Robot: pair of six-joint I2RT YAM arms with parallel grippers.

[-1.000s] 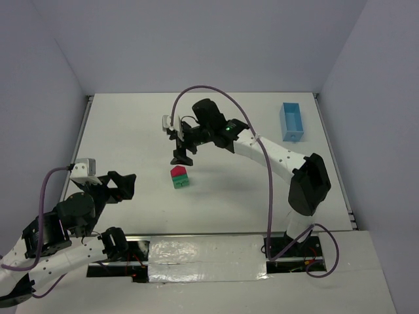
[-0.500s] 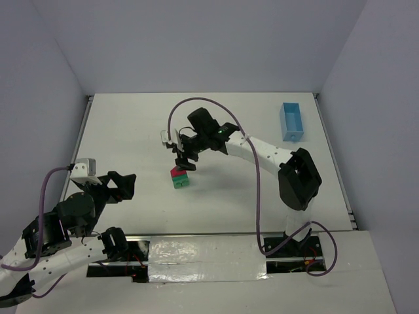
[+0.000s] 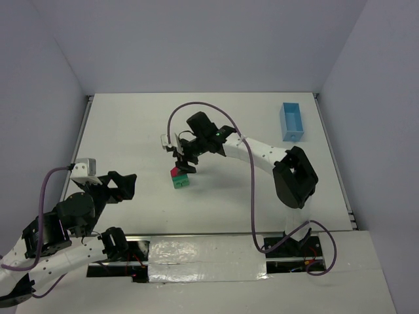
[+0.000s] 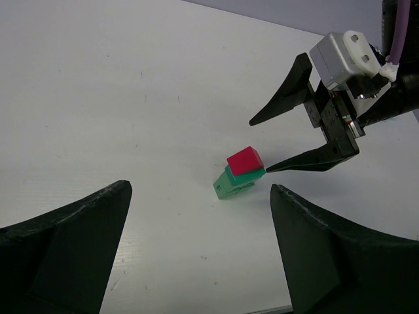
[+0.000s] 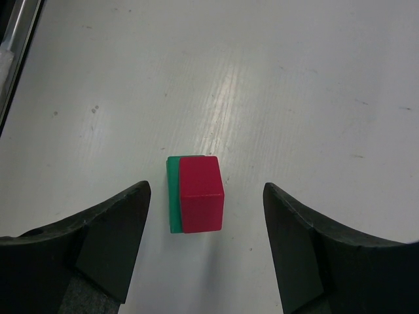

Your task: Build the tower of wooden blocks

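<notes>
The wood block tower (image 3: pixel 179 178) stands mid-table: a red roof-like block (image 5: pixel 201 194) on top of green blocks (image 5: pixel 172 196), whose edge sticks out on one side. My right gripper (image 3: pixel 182 165) hangs directly over it, open, with a gap between each finger and the tower, touching nothing. The left wrist view shows the same tower (image 4: pixel 239 173) with the right gripper (image 4: pixel 260 145) just above and to its right. My left gripper (image 3: pixel 124 185) sits open and empty, near the table's left front, well short of the tower.
A light blue plastic box (image 3: pixel 291 122) stands at the far right of the table. Grey walls close in the table on three sides. The right arm's purple cable arcs over the middle of the table.
My right gripper has come down and forward over the tower, and its jaws have narrowed a little. The left arm and the tower have not moved.
</notes>
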